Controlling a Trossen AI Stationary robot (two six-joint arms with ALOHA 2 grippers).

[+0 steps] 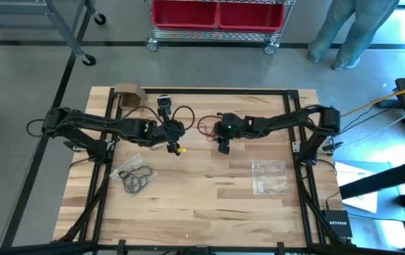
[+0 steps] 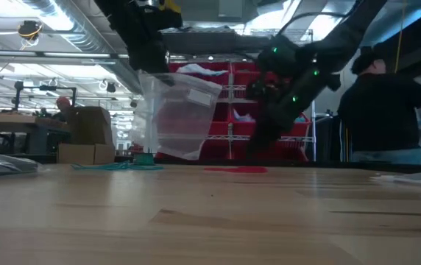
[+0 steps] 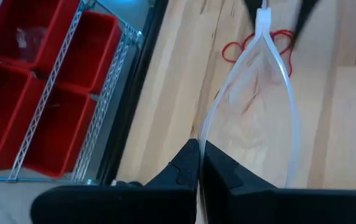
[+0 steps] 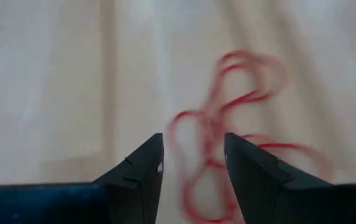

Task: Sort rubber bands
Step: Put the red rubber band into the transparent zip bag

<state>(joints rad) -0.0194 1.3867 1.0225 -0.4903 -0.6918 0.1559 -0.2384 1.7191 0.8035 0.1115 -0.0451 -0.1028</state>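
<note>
A cluster of red rubber bands [image 4: 228,124] lies on the wooden table near its far middle [image 1: 206,127]. My right gripper [image 4: 193,155] stands open right over them, fingers on either side of one loop [image 1: 224,146]. My left gripper [image 3: 200,163] is shut on a clear zip bag [image 2: 177,110], which hangs with its mouth spread open beside the red bands. Black rubber bands [image 1: 137,177] lie on another clear bag at the near left. Teal rubber bands [image 2: 118,166] lie on the table farther back. My left gripper pinches the edge of the clear bag's mouth [image 3: 198,134] between its two fingertips, coming slanting down from the table's left. The mouth stands open in a long loop beyond the fingers. The bag hangs below the gripper, its lower end [image 2: 170,153] close to the table.
A loose clear zip bag lies at the near right. A cardboard box [image 1: 128,93] stands at the far edge. Red bins on a wire shelf [image 1: 217,14] and a person [image 2: 387,103] are beyond the table.
</note>
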